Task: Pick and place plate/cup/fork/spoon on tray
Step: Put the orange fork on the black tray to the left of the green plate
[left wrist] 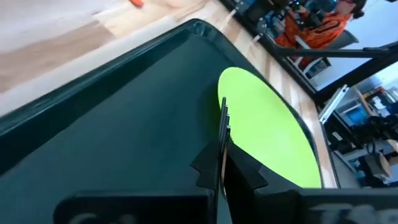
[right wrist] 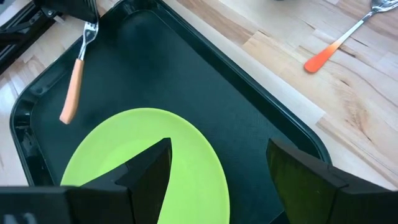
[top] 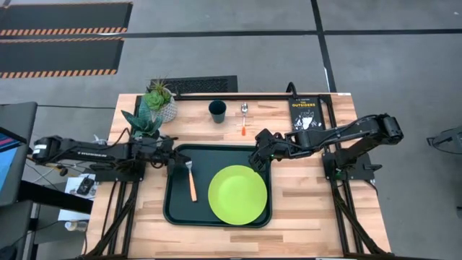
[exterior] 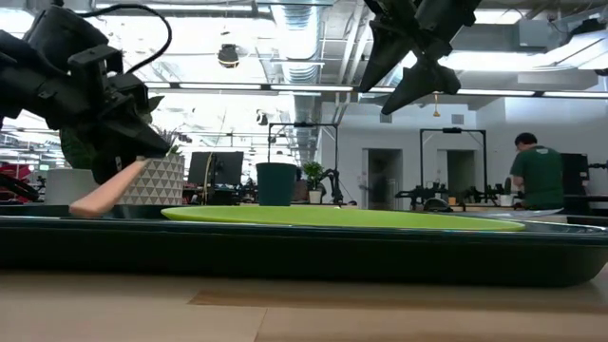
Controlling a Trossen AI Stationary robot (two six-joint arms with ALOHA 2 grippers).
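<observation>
left gripper (top: 175, 160) pinches the fork (top: 191, 180) by its tines over the tray (top: 173, 209); right gripper (top: 254, 157) spread, empty.

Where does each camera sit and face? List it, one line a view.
High: overhead, straight down; both arms, tray.
Low: table height, level across; plate, both tools above.
Left wrist: over tray, shut left tool on fork.
Right wrist: above plate, open right tool.
Both wrist views share plate, tray.
</observation>
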